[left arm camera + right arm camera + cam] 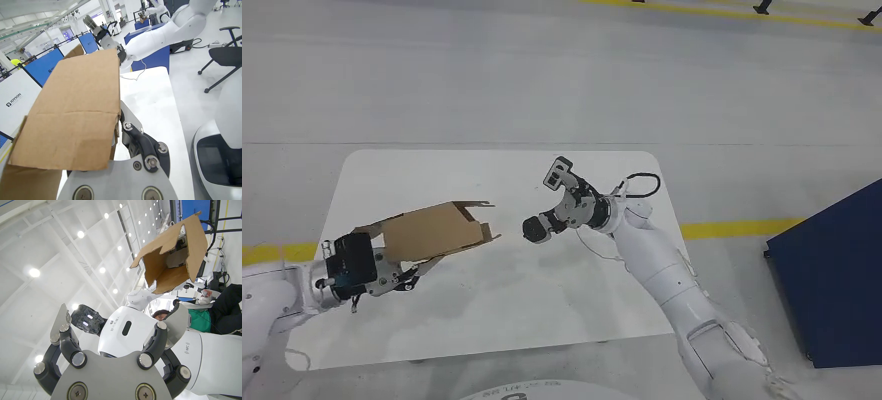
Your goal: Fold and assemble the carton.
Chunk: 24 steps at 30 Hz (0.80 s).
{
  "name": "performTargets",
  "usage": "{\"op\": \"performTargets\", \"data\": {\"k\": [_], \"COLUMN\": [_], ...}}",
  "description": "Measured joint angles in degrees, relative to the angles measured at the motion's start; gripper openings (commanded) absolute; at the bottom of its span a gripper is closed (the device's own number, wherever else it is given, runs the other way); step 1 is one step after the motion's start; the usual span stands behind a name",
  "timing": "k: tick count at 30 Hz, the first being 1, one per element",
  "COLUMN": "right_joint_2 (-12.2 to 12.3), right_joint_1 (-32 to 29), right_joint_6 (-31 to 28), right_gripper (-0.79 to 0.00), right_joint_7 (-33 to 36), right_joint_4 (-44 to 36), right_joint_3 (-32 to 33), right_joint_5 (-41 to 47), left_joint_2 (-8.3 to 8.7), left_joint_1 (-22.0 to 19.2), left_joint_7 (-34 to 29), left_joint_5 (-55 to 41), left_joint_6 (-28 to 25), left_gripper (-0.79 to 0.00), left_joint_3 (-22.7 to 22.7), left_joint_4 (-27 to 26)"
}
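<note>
— Any writing on the carton (434,230)?

— It is plain brown card on the faces that show, and in the left wrist view a crease runs across its broad side. The print is further off. There is a dark logo with a line of letters on the white panel (13,98), and small white lettering on the blue partition (45,68) next to it.

— Where is the carton?

— It is in the air over the left part of the table (542,300), tilted. The left jaws hold it at its outer end, clamped on the card there. The left arm (282,300) comes in from the table's left edge.

— And the other end?

— That end is open, with its flaps sticking out, and it is turned toward the right arm (662,260). The right wrist view looks up into the carton from below, and it is open right through.

— The right jaws?

— They are spread wide and hold nothing. They are over the middle of the table, near the carton's open end but apart from it.

— Anything around or in the way?

— White tabletop lies between the right jaws and the carton. A dark blue panel (832,270) stands on the floor off the table's right side. A yellow line (732,229) runs along the floor, and a black office chair (225,55) stands on the floor off to one side of the table.
</note>
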Motion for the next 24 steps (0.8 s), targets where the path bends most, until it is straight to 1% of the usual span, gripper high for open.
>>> {"op": "performTargets", "data": {"k": [6, 8, 11, 12, 13, 16, 17, 21, 22, 24], "right_joint_2": [0.0, 0.0, -0.1, -0.1, -0.2, -0.4, -0.5, -1.1, -1.3, -1.6], "right_joint_1": [0.0, -0.2, -0.4, -0.7, -1.1, -1.6, -1.7, -1.1, -0.7, 0.2], "right_joint_6": [0.0, -0.4, 1.2, 0.8, -1.4, -7.3, -8.1, -9.2, -8.8, -6.7], "right_gripper": [0.000, 0.000, 0.000, 0.000, 0.000, 0.000, 0.000, 0.000, 0.000, 0.000], "right_joint_7": [-0.1, -0.9, -0.7, -0.7, -1.8, -5.1, -5.7, -9.6, -10.5, -10.2], "right_joint_4": [0.0, -0.5, -0.8, -0.6, -0.8, -1.2, -1.4, -1.9, -1.9, -1.7], "right_joint_3": [0.0, -0.1, 1.1, 1.8, 2.3, 3.0, 2.9, 0.8, -0.3, -2.1], "right_joint_5": [-0.1, -0.1, 2.7, 3.2, 3.7, 4.3, 4.2, 1.7, 0.9, 0.3], "left_joint_2": [0.00, -0.11, -0.10, -0.06, 0.02, 0.65, 0.94, 2.03, 2.26, 2.57], "left_joint_1": [0.0, 0.0, -1.3, -1.7, -2.1, -2.5, -2.8, -5.0, -5.7, -6.7], "left_joint_7": [0.0, 0.4, 1.2, 1.1, 1.1, 2.1, 2.7, 6.9, 8.1, 9.6], "left_joint_5": [0.2, -1.1, -2.9, -2.7, -2.0, 1.2, 2.3, 5.3, 5.9, 6.7], "left_joint_6": [0.2, -0.5, -5.2, -6.8, -8.5, -9.0, -8.9, -8.9, -8.9, -8.9], "left_gripper": [-0.785, -0.785, -0.785, -0.785, -0.785, -0.785, -0.785, -0.785, -0.785, -0.785], "left_joint_3": [0.0, 0.5, 0.6, 0.6, 1.1, 4.2, 5.3, 9.0, 9.8, 10.9], "left_joint_4": [-0.1, -0.4, 1.7, 2.4, 3.1, 4.1, 4.5, 6.6, 7.0, 7.3]}}
